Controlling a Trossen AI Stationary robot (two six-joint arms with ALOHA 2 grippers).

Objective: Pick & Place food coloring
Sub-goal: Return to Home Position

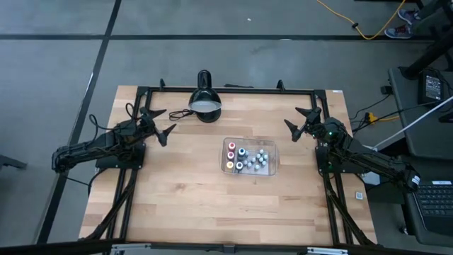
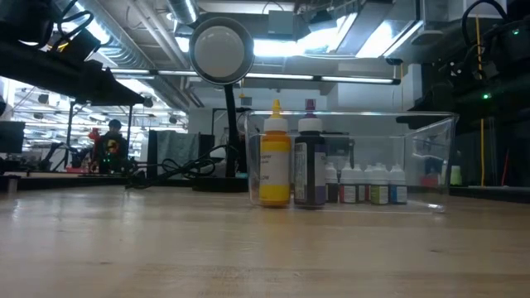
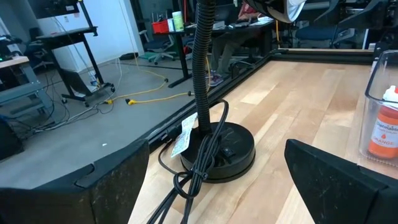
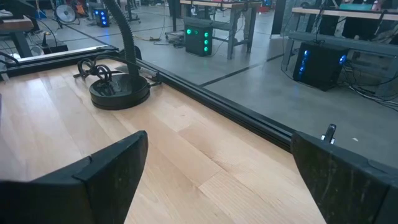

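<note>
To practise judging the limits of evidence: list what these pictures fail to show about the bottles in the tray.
Small bottles: high view, too small to count.
Rear big bottles: low view, mostly hidden behind the yellow bottle and dark bottle.
Orange bottle: left wrist view, cut off by the edge.

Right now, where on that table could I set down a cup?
The widest bare wood on the table is the stretch from the clear tray to the edge opposite the lamp. Narrower gaps separate the tray from the left gripper and the right gripper, both open. Crowded: the tray, holding the food coloring bottles, and around the lamp.
</note>
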